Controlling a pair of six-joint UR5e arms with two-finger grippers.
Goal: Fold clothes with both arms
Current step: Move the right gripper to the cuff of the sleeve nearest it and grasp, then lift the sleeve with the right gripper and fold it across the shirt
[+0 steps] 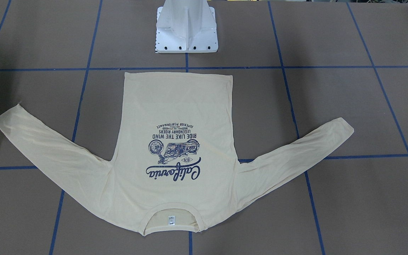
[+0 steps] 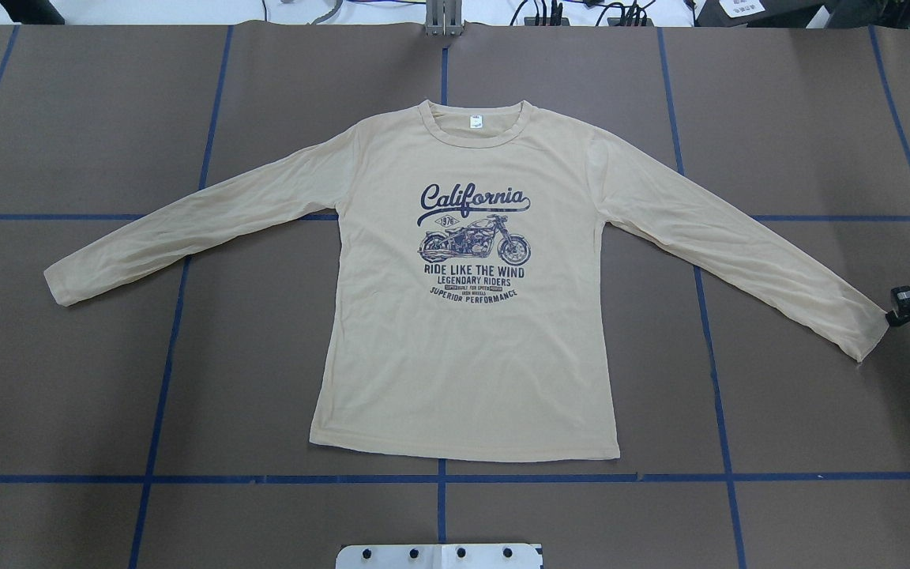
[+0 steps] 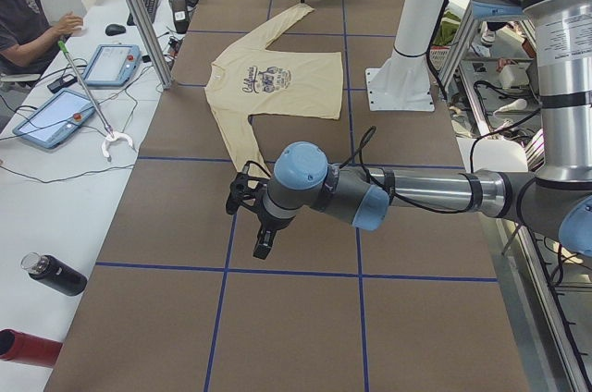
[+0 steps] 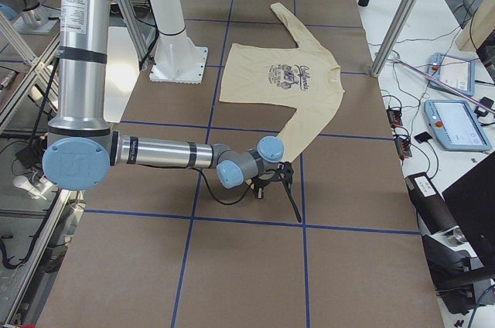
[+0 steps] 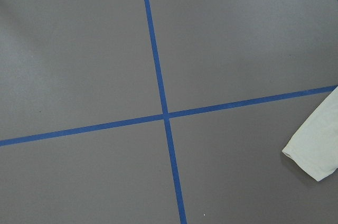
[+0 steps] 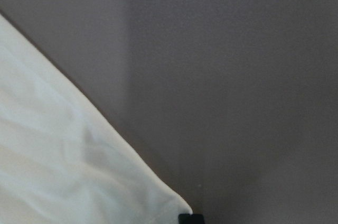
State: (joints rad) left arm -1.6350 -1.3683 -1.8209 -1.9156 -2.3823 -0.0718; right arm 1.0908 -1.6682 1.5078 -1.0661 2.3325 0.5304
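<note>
Right gripper and left gripper, the first shut on a cuff and the second open and empty, sit at opposite ends of my table. T-shirt lies flat, print up, sleeves spread for folding. One cuff touches the right; the left hovers near the other.

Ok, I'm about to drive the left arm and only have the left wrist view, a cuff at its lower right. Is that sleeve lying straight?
Observer: Yes, that sleeve lies flat and straight, angled out from the T-shirt, spread print-up.
Operator: And the other sleeve?
Observer: The right pincer is at the far cuff, gripping it.
Operator: Where is my pincer?
Observer: The left pincer hangs beyond your cuff, off the cloth.
</note>
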